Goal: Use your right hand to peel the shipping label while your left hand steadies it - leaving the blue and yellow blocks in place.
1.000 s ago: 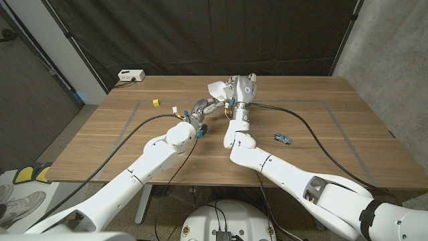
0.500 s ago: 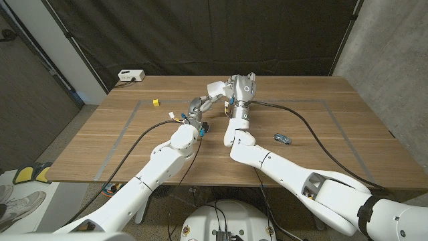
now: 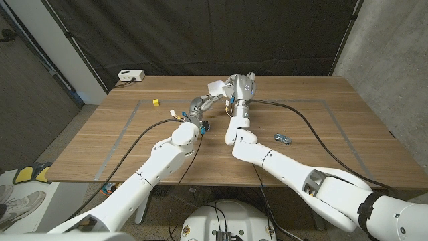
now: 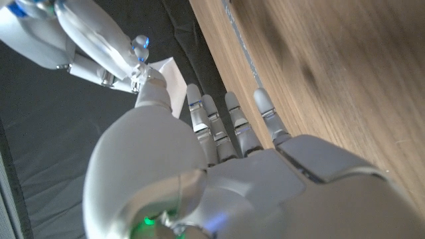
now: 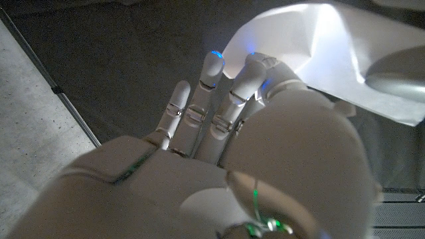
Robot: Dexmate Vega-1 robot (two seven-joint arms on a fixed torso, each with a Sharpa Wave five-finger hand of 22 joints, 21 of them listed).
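So the shipping label [image 3: 217, 88] is a white sheet, a bit creased and folded, lifted off the wooden table [image 3: 321, 134] near its far edge, right between the two hands. The left hand [image 3: 200, 104] meets it from below; from its wrist camera the thumb touches the label's corner with the other fingers straight. The right hand [image 3: 241, 87] pinches the label's other side. The small yellow block [image 3: 155, 102] sits well left of the label on the smooth wood grain.
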